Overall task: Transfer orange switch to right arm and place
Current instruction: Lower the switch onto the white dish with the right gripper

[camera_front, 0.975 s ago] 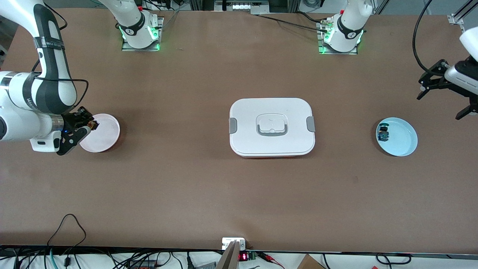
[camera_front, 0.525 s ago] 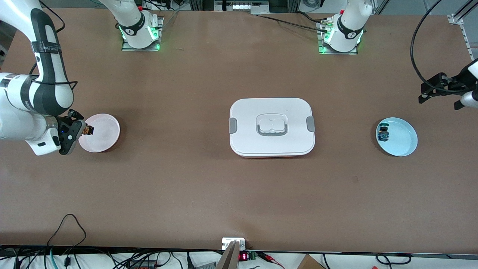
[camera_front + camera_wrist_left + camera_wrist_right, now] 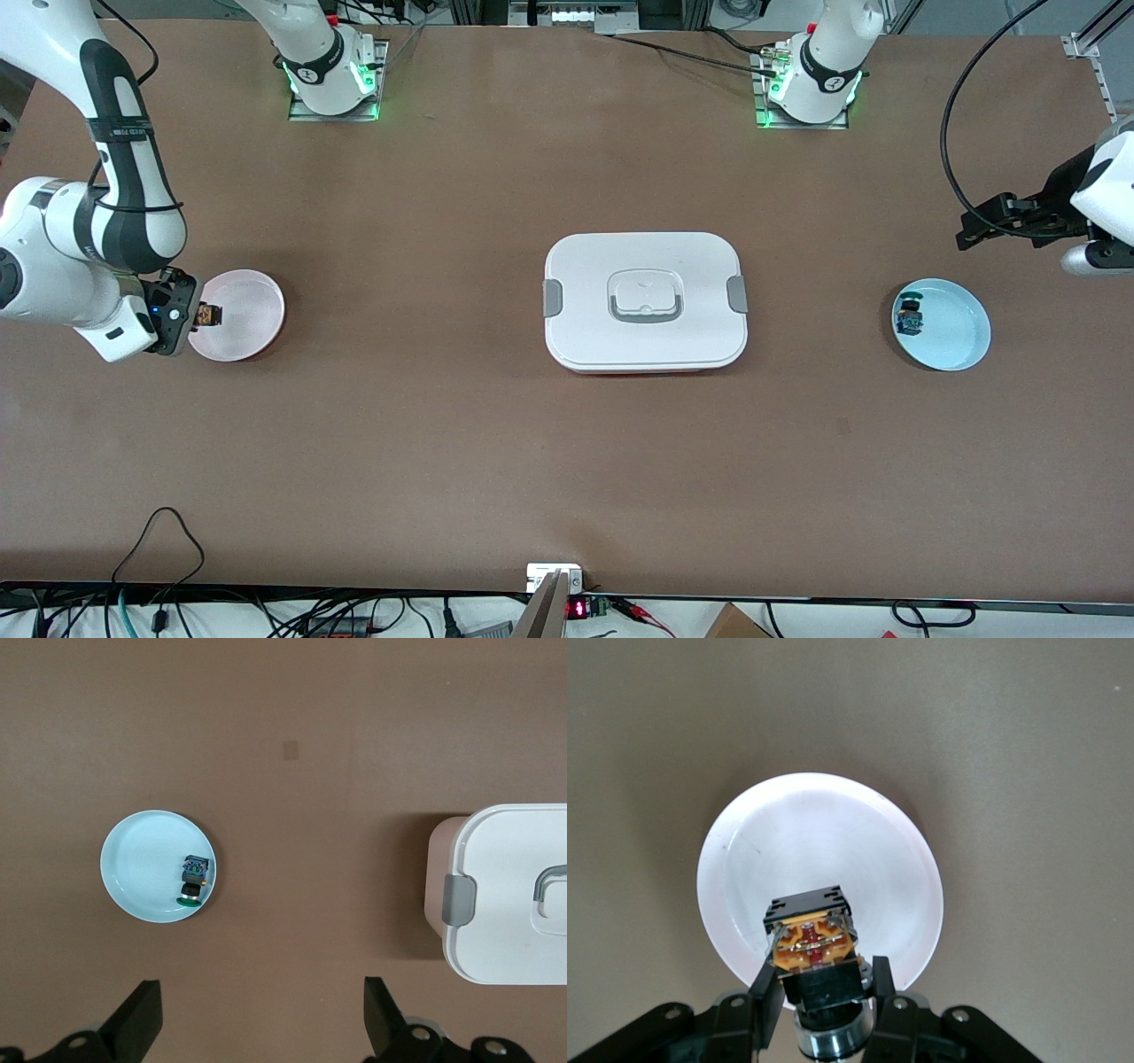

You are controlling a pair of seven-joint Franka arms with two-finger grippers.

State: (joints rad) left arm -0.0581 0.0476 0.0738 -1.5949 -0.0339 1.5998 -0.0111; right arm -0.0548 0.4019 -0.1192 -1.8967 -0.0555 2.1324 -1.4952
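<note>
In the front view, the right gripper (image 3: 197,315) hangs over the rim of a pale pink plate (image 3: 252,306) near the right arm's end of the table, its fingers clamped on the orange switch (image 3: 211,314). A white lidded container (image 3: 645,299) with grey side latches sits at the middle of the table. Toward the left arm's end lies a light blue plate (image 3: 952,332), and a small switch with blue-green parts (image 3: 908,317) rests in it, close to the rim on the container's side. The left gripper (image 3: 979,229) is up in the air by that end's edge, over bare table, and the left arm waits there.

In the left wrist view, the left gripper (image 3: 263,1020) shows both fingers spread wide with nothing between them. The light blue plate (image 3: 137,864) lies on the brown table (image 3: 310,771) with the blue-green switch (image 3: 193,880) inside its rim, and a corner of the white container (image 3: 505,895) lies well apart from the plate.

In the right wrist view, the right gripper (image 3: 824,992) grips the black body of the orange switch (image 3: 813,943) between its fingers. The switch's orange part faces the camera. It is held over the pale pink plate (image 3: 824,828), above the part of the plate closest to the gripper.
</note>
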